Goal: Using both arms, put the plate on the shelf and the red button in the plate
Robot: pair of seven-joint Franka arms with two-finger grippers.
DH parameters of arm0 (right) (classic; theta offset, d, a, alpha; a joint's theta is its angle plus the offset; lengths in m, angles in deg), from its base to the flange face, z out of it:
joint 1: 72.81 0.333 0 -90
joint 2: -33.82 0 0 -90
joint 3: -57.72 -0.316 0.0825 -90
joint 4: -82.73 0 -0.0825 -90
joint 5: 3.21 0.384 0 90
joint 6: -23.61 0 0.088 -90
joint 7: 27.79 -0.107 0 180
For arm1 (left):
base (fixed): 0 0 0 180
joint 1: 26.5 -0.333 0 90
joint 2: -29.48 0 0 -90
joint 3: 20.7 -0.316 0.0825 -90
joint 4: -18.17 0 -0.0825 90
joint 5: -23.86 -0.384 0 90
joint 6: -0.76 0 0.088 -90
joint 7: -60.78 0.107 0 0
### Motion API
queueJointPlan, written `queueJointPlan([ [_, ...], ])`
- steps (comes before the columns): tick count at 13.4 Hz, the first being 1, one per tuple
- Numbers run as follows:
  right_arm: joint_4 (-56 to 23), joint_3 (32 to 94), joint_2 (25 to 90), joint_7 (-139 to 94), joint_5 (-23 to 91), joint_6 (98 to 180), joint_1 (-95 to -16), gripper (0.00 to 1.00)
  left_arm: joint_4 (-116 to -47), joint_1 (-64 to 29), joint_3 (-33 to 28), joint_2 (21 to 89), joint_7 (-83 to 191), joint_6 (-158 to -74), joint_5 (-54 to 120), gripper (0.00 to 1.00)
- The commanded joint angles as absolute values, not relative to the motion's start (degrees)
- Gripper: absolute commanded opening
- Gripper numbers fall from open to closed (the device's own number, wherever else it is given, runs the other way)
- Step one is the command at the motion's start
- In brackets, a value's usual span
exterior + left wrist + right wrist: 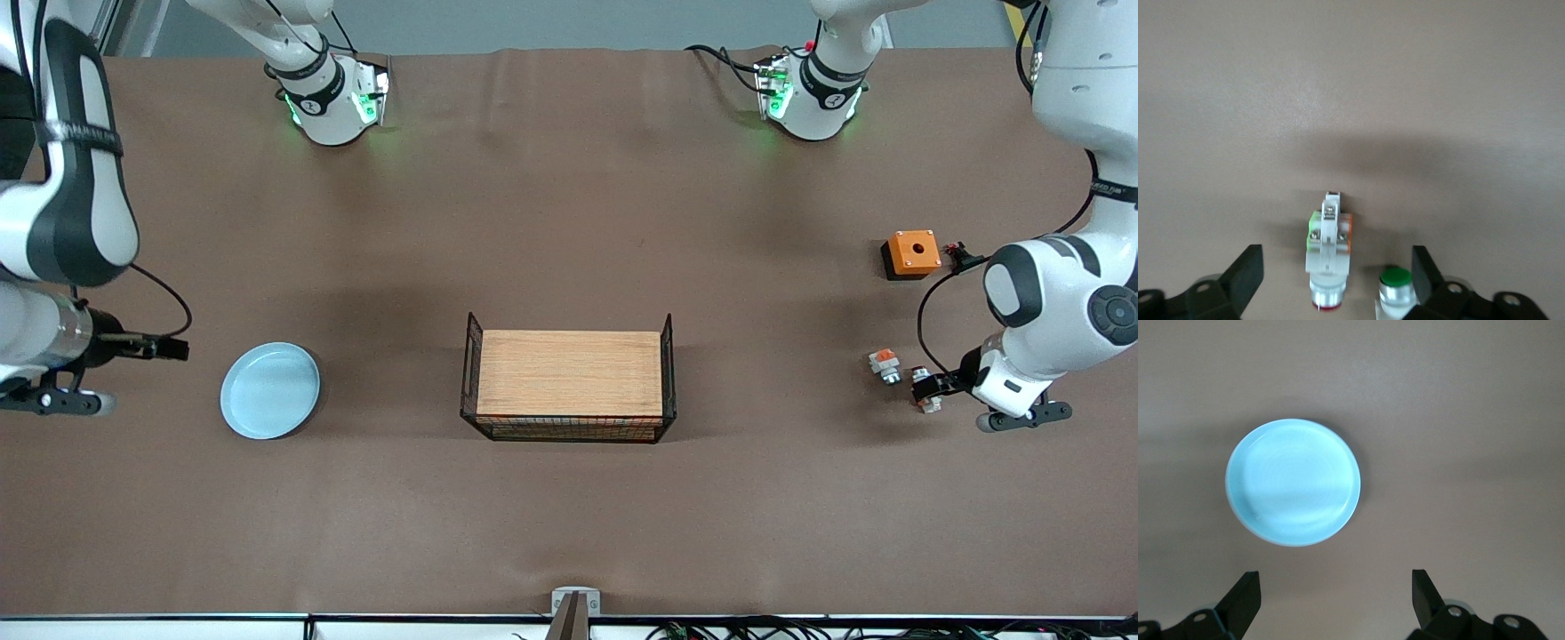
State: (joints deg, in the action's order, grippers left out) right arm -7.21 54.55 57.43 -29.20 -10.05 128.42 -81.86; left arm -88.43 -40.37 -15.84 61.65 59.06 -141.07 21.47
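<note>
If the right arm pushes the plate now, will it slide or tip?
The plate looks shallow and wide with a low rim, so it would probably slide flat on the brown cloth. Its glossy surface suggests a slippery, possibly breakable dish.

Count on table:
- plate [269, 390]: one, pale blue, round.
- wire basket [568, 427] with wooden block [569, 372] inside: one each.
- orange square box [913, 252] with hole: one.
- small button parts: two — red button [1328, 257], green-capped part [1395, 287].
- arms: two; grippers: left gripper [1337, 283], right gripper [1335, 603].
</note>
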Motion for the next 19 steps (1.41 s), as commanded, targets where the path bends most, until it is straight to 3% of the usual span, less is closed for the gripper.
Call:
queueJointPlan([
  [1,-8.75,53.68,60.71,-29.19,-11.29,133.88,-83.18,1.00,-88.27,-41.09,-15.69,63.75,59.81,-143.21,21.32,0.87],
  [3,-13.57,53.68,61.33,-29.19,-11.21,142.57,-84.15,1.00,-88.27,-41.09,-15.69,64.28,59.81,-143.38,21.32,0.76],
  [4,-16.12,53.77,61.33,-29.19,-11.21,146.97,-84.85,1.00,-88.27,-41.09,-15.69,64.28,59.81,-143.38,21.32,0.64],
  [5,-18.06,53.68,61.42,-29.11,-11.21,149.97,-85.46,1.00,-88.27,-41.00,-15.69,64.28,59.81,-143.38,21.32,0.43],
  [6,-20.17,53.68,61.50,-29.19,-11.21,153.22,-85.82,1.00,-88.27,-40.92,-15.69,64.28,59.64,-143.21,21.32,0.15],
  [7,-21.32,53.68,62.20,-29.28,-11.21,155.95,-86.00,1.00,-88.27,-40.74,-15.69,64.02,59.64,-143.03,21.32,0.01],
  [9,-21.51,53.68,63.52,-29.46,-11.12,157.03,-86.87,1.00,-88.35,-40.83,-15.60,61.40,60.42,-142.33,21.23,0.00],
  [16,-21.33,53.59,68.53,-29.46,-9.36,158.52,-88.02,0.99,-84.15,-40.48,-10.60,46.01,62.71,-122.32,21.32,0.00],
  [19,-21.16,53.59,69.68,-29.55,-9.18,158.79,-88.02,0.87,-76.96,-40.56,-8.93,45.39,62.80,-112.48,21.93,0.00],
])
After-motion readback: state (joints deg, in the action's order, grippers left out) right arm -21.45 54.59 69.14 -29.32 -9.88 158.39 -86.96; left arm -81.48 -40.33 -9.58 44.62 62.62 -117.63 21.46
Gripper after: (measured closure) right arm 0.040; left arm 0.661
